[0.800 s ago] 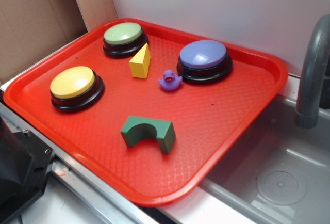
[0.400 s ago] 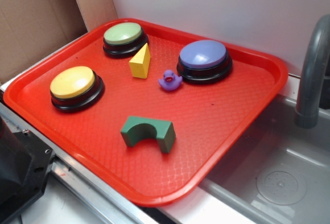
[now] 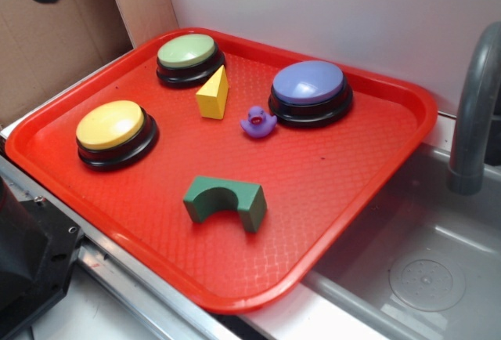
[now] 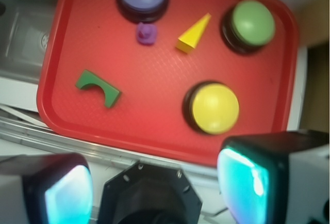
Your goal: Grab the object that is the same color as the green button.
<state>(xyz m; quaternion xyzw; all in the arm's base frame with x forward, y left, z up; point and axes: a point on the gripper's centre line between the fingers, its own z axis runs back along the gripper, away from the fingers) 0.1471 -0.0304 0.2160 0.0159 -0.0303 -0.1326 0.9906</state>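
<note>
While the pincer (image 4: 149,188) hangs released high above the tray (image 4: 154,105), the green block (image 4: 98,86) lies near its front edge; rigid, probably light, it should be gripped across its flat faces.

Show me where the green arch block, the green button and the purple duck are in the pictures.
green arch block (image 3: 225,201): exterior view, on its top face above the arch.
green button (image 3: 186,50): exterior view, on the middle of its pale green dome.
purple duck (image 4: 146,33): wrist view, on its body.
</note>
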